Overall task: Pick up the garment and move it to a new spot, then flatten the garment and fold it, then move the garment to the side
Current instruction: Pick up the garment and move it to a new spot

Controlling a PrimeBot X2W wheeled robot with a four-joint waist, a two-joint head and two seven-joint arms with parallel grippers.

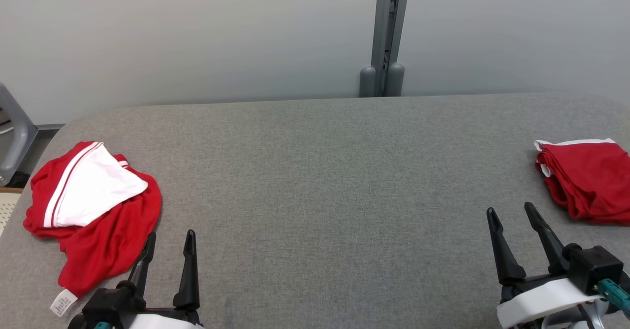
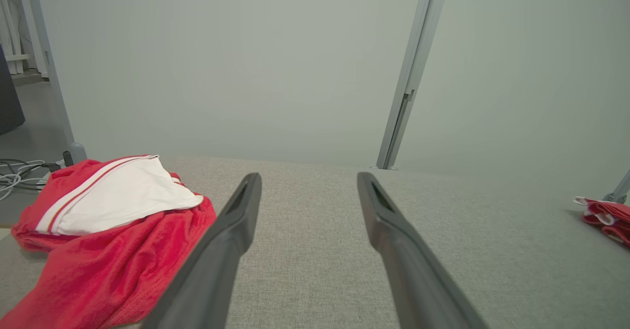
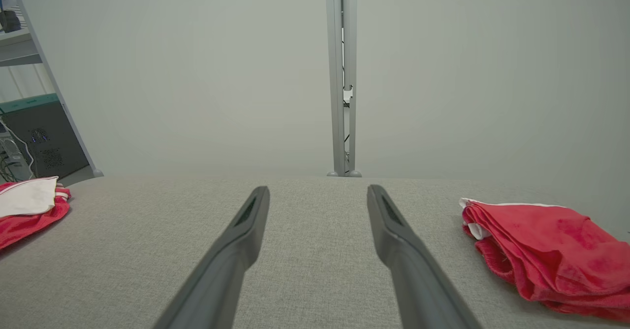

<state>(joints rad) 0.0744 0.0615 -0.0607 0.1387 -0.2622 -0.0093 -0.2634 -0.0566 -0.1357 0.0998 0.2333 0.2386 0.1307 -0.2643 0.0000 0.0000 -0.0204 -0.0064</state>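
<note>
The left gripper (image 1: 170, 234) and right gripper (image 1: 510, 209) stand spread and empty over the table (image 1: 320, 181). The crumpled garment (image 1: 93, 206) lies near the table's left edge, just beside the left gripper; a pinch catching several layers would likely lift it bunched, or nudge it off the edge

- A table (image 1: 334, 171) covered with grey woven cloth, its far corners rounded
- Behind it a plain pale wall (image 1: 197, 33), which reaches across the whole width
- A grey metal post (image 1: 389, 23) stands upright against the wall, just behind the table's far edge, with two rounded caps (image 1: 381, 80) at its foot
- At the far left a bent grey tube frame (image 1: 15, 137), beside the table
- White cables (image 2: 17, 171) lie on the floor at the left
- A dark box (image 3: 42, 139) with a teal top, perhaps a cabinet; too far to tell
</note>
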